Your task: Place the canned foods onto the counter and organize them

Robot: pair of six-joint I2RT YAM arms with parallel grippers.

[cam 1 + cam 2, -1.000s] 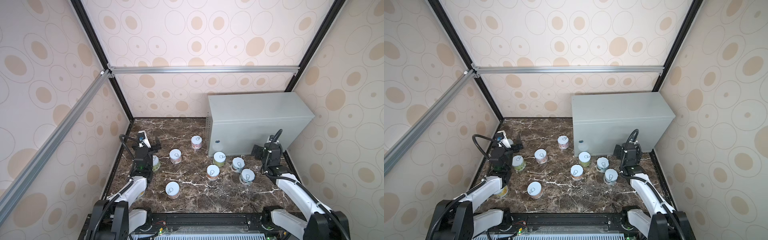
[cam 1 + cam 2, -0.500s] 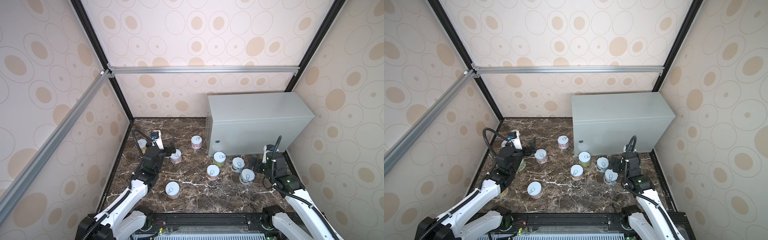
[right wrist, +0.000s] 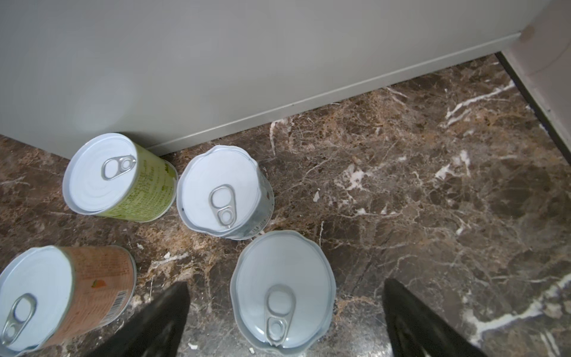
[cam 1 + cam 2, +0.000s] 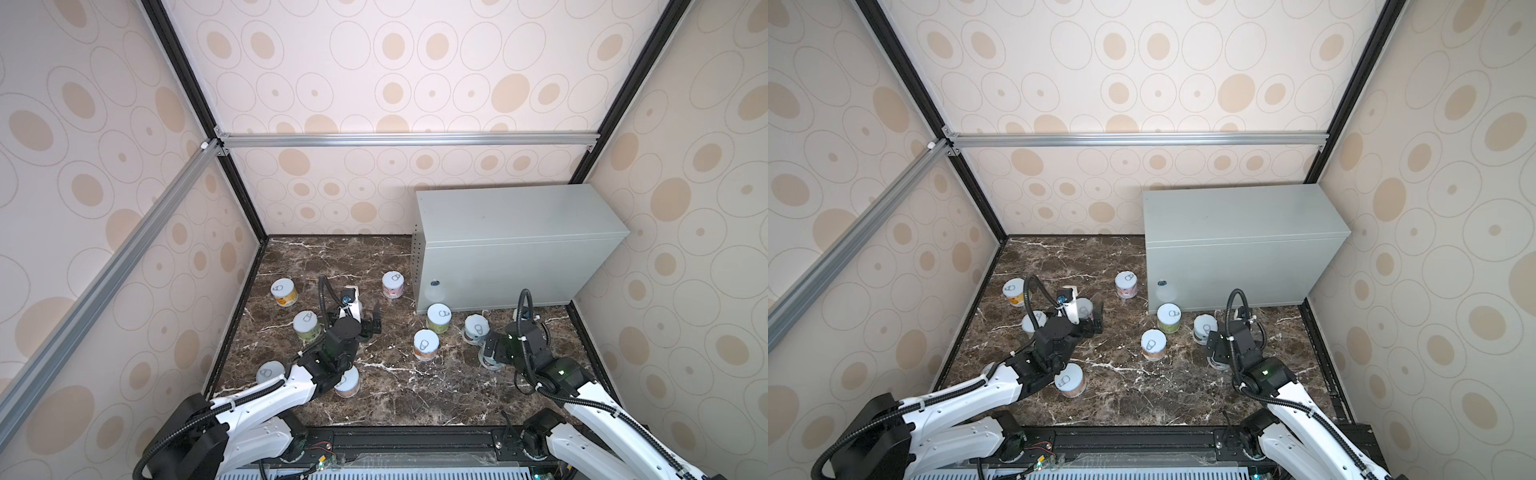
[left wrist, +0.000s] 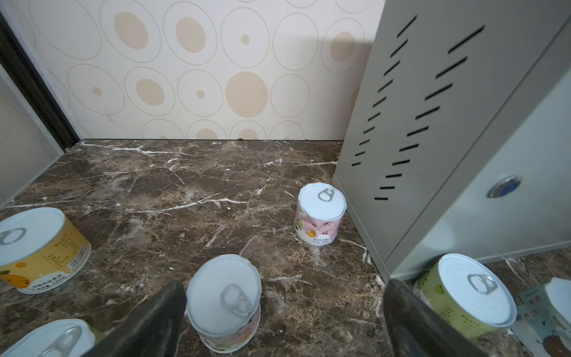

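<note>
I was at the opening step: every one of the canned foods [image 4: 426,345] I could count stood on the marble bench [image 4: 395,407], none yet on the counter [image 4: 515,216]. Both arms were moving in for a pick. The left jaws gaped fully and held nothing, nearing a peach-labelled tin [image 5: 224,301] in the bench's left half, about midway between front and back edges. That tin sat close to one finger [image 5: 154,324] and well apart from the other (I'd want to sidestep before closing). The right jaws, just as wide and empty, straddled a lid-up tin [image 3: 282,290] toward the bench's right edge, near the counter's front, fairly centred. Next, I judged: descend, close on the walls, lift.
</note>
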